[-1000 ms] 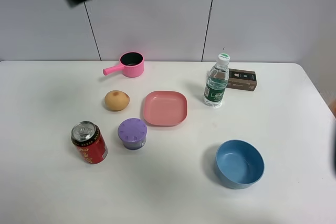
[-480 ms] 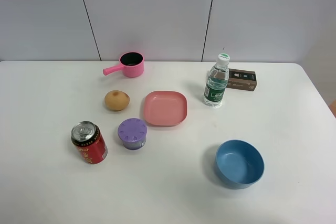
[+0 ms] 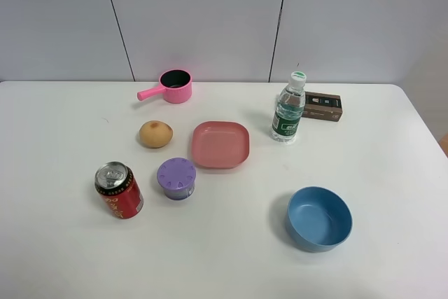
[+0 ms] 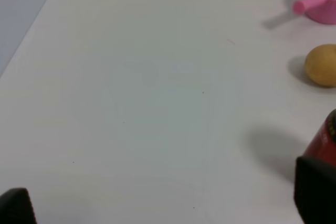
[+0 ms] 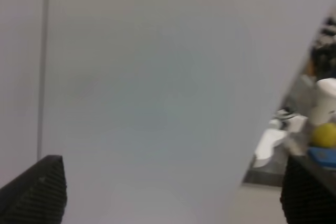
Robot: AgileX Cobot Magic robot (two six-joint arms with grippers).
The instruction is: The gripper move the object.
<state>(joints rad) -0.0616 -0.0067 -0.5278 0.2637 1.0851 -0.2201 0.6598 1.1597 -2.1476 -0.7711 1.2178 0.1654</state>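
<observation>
The red drink can (image 3: 119, 190) with a silver top stands upright at the front left of the white table. Neither arm shows in the exterior high view. In the left wrist view my left gripper (image 4: 165, 203) is open and empty, its black fingertips (image 4: 314, 192) far apart high over the table; the can (image 4: 324, 140) shows just behind one fingertip, at the picture's edge. My right gripper (image 5: 170, 192) is open and empty and faces a plain grey wall, away from the table.
A purple ridged-lid container (image 3: 176, 177) stands just right of the can. Behind are a tan round fruit (image 3: 155, 134), a pink plate (image 3: 220, 144), a pink saucepan (image 3: 173, 86), a water bottle (image 3: 288, 110) and a brown box (image 3: 323, 106). A blue bowl (image 3: 319, 218) sits front right.
A blurred dark arm at the top left of the exterior high view one second ago has left that view. The objects on the table have not moved.
</observation>
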